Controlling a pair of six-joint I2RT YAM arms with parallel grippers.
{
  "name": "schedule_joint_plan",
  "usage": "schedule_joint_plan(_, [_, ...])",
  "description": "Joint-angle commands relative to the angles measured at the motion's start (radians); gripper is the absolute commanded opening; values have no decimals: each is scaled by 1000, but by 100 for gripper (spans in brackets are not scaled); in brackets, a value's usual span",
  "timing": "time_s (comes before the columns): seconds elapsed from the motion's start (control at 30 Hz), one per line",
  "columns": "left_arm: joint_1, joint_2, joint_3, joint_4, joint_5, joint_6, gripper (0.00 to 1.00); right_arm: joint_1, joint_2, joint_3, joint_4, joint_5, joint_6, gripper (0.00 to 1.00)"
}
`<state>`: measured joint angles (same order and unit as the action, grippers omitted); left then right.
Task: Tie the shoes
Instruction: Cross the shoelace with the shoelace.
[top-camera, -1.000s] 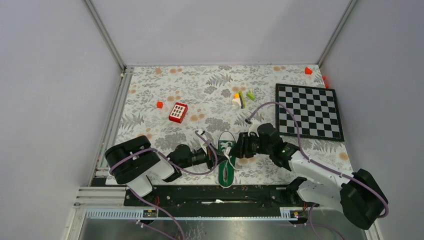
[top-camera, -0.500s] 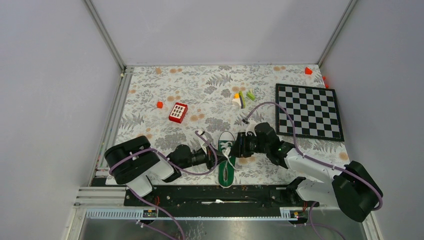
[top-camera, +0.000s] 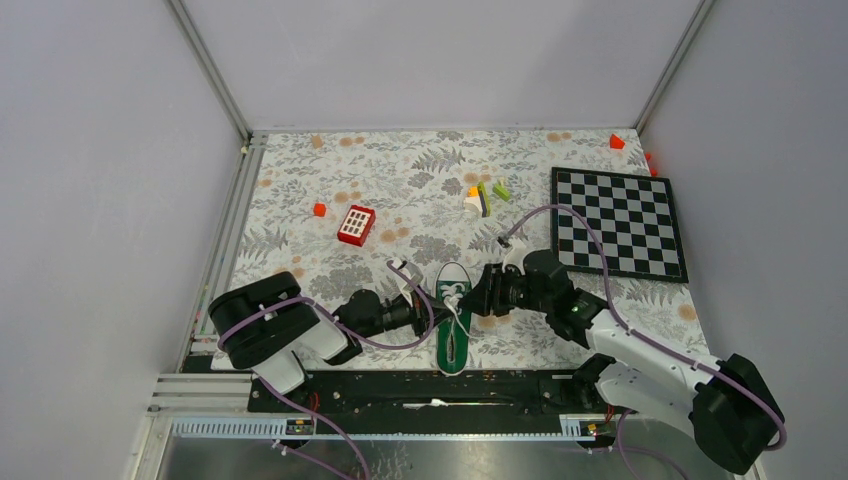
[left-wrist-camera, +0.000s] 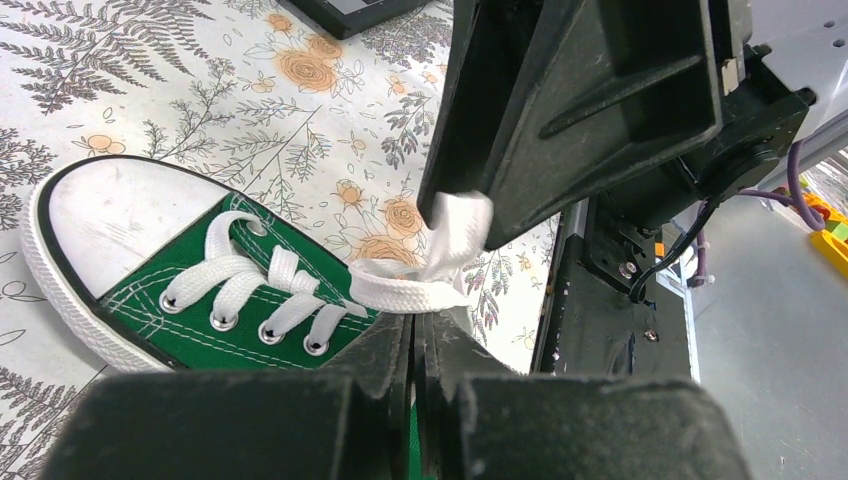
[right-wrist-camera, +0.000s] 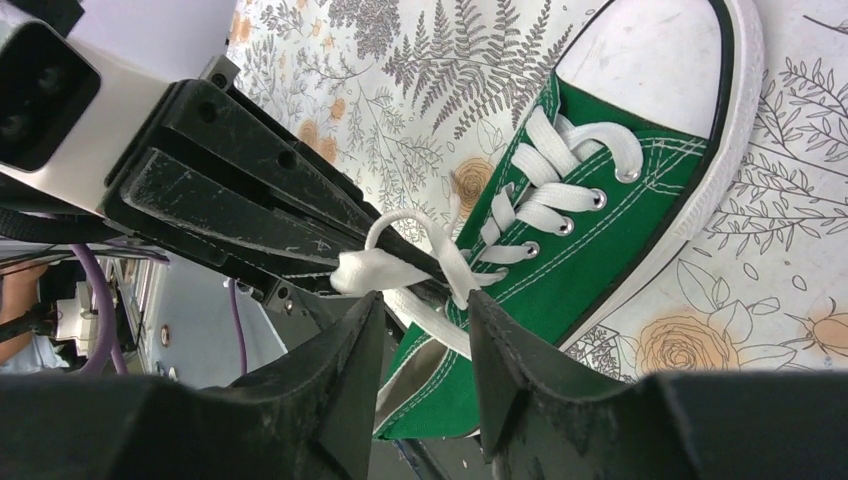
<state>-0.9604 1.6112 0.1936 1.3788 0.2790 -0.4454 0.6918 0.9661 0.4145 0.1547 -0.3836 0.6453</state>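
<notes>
The green sneaker (top-camera: 452, 338) lies near the table's front edge with its white toe cap pointing away from the arms. It also shows in the left wrist view (left-wrist-camera: 150, 300) and the right wrist view (right-wrist-camera: 590, 250). My left gripper (top-camera: 428, 312) is at the shoe's left side, and its jaws (left-wrist-camera: 413, 335) are shut on a white lace (left-wrist-camera: 400, 293). My right gripper (top-camera: 478, 300) is at the shoe's right side. Its jaws (right-wrist-camera: 425, 320) stand open, with a stretch of lace (right-wrist-camera: 365, 270) lying just ahead of the gap.
A red-and-white keypad block (top-camera: 356, 225) lies to the far left of the shoe. A chessboard (top-camera: 618, 222) lies at the right. Small coloured blocks (top-camera: 485, 195) sit mid-table, and red pieces (top-camera: 319, 209) lie scattered. The black base rail (top-camera: 420, 390) runs just behind the heel.
My right arm's wrist and elbow have shifted slightly to the right, with its gripper staying by the shoe. My left arm and the shoe have not moved.
</notes>
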Motion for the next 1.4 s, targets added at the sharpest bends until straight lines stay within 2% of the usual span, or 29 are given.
schedule_joint_plan(0.0, [-2, -28, -8, 76, -27, 1, 0, -4, 9, 1, -37, -6, -31, 42])
schedule_joint_plan(0.17, [-2, -33, -11, 75, -14, -2, 0, -3, 80, 23, -5, -113, -53, 48])
schedule_joint_plan(0.33, [-1, -37, -15, 75, -10, -3, 0, -5, 116, 49, -11, -163, -95, 48])
schedule_joint_plan(0.6, [-1, -38, -11, 75, 2, -6, 0, -17, 167, 79, -24, -164, -130, 50])
schedule_joint_plan(0.77, [-1, -43, -14, 75, 7, -3, 0, -27, 168, 75, -23, -116, -132, 44])
schedule_joint_plan(1.03, [-2, -46, -16, 75, 9, -6, 0, -50, 161, 61, 6, -124, -115, 35])
schedule_joint_plan(1.2, [-2, -48, -16, 75, 16, -4, 0, -60, 167, 57, 6, -142, -112, 43])
schedule_joint_plan(1.37, [-2, -44, -20, 75, 32, 14, 0, -90, 143, 42, 6, -185, -112, 47])
